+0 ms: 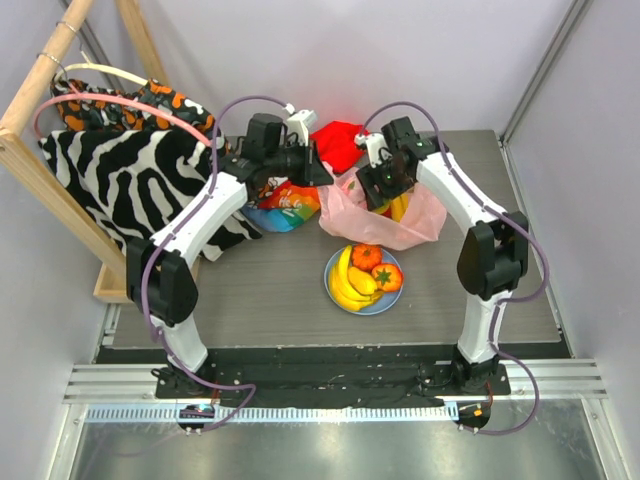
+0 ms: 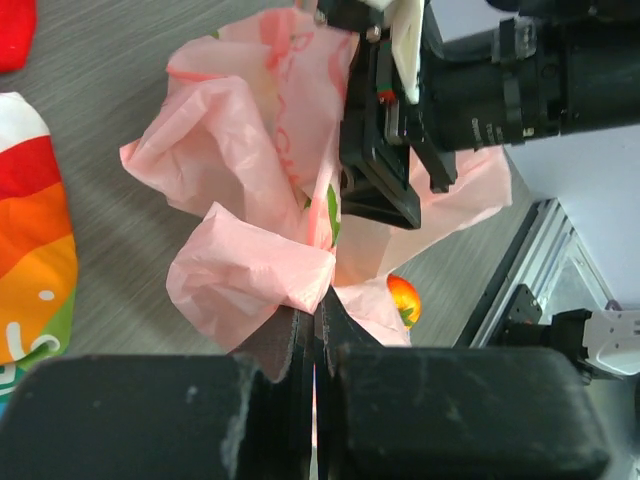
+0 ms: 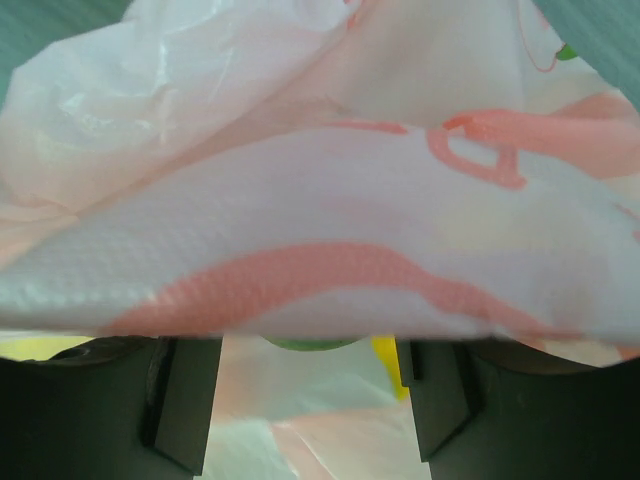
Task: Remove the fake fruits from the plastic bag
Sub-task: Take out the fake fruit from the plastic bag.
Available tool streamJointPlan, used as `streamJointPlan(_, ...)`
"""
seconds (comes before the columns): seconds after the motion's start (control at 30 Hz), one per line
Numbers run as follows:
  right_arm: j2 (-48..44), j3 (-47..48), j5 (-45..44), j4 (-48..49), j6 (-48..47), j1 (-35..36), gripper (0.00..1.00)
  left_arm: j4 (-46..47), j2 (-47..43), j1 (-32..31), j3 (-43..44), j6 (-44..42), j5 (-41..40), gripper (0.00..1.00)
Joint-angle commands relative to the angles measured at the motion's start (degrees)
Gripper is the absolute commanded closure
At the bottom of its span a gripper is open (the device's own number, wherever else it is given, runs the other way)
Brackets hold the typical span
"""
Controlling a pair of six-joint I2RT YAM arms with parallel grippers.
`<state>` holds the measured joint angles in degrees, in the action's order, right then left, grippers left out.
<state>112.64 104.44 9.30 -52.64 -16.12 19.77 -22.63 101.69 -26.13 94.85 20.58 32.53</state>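
While the left hand clamps the crinkly plastic bag, film veils the right hand; state unclear.

left jaws tight on a fold of the plastic bag

Left arm and right arm: white shells, black joints.
Glossy white links ran between bulky black joint housings above black base plates; a mauve-grey cable looped along each arm, and the left gripper had matte black, scuffed fingers.
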Motion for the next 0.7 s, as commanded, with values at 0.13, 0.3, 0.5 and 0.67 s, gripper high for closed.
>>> streamJointPlan(0.13, 2.67, -5.4, -8.76, 4.39, -5.32, 0.18, 0.61, 2.42, -0.97, -0.94, -3.0, -0.53, 0.53, 1.0)
streamJointPlan(0.3, 2.5, -4.16, -11.41, 2.9, -9.19, -1.75, 0.59, -1.08, 1.4, -1.64, -0.12, -8.44, -11.33, 1.0)
streamJointPlan(0.5, -2.42, -11.71, -14.83, 4.29, -18.05, -4.91, 0.56, -1.89, 2.02, -1.12, 5.52, -11.26, -26.89, 1.0)
streamJointPlan(0.67, -1.47, -14.01, -16.42, 8.95, -21.5, -8.51, 0.56, -2.15, 2.64, 0.55, 8.68, -11.52, -32.18, 1.0)
